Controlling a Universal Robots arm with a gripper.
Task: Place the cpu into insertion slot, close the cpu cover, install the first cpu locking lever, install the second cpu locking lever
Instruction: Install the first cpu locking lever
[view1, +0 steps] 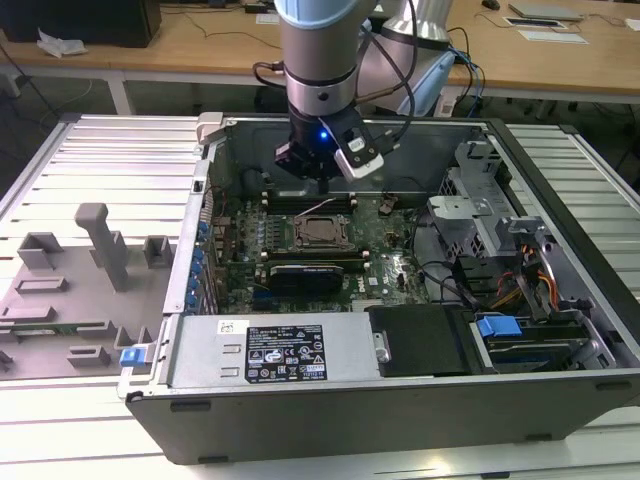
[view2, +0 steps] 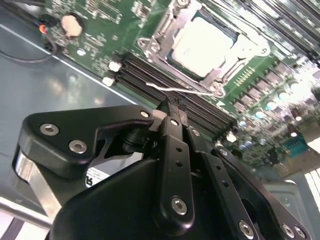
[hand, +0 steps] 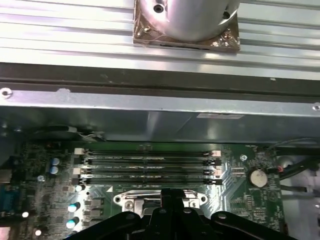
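Observation:
The cpu (view2: 202, 44) lies flat in the insertion slot (hand: 125, 201), its silvery top showing. The cpu cover (view2: 244, 49), a metal frame, lies down around it. A thin wire locking lever (view2: 175, 89) juts free from the socket's edge beside the memory slots; in the exterior view it (view1: 318, 208) slants up just under the arm. My gripper (view2: 170, 107) hangs over the memory slots right next to that lever, its black fingers (view2: 172, 145) shut together with nothing seen between them. In the exterior view the gripper (view1: 318, 186) is just behind the socket (view1: 322, 232).
Long black memory slots (hand: 147, 165) run beside the socket. The open case's wall (hand: 150, 127) rises close behind the gripper. A coin battery (hand: 257, 176) and cables sit on the board. A drive cage (view1: 480, 210) and grey fixtures (view1: 100, 250) flank the work area.

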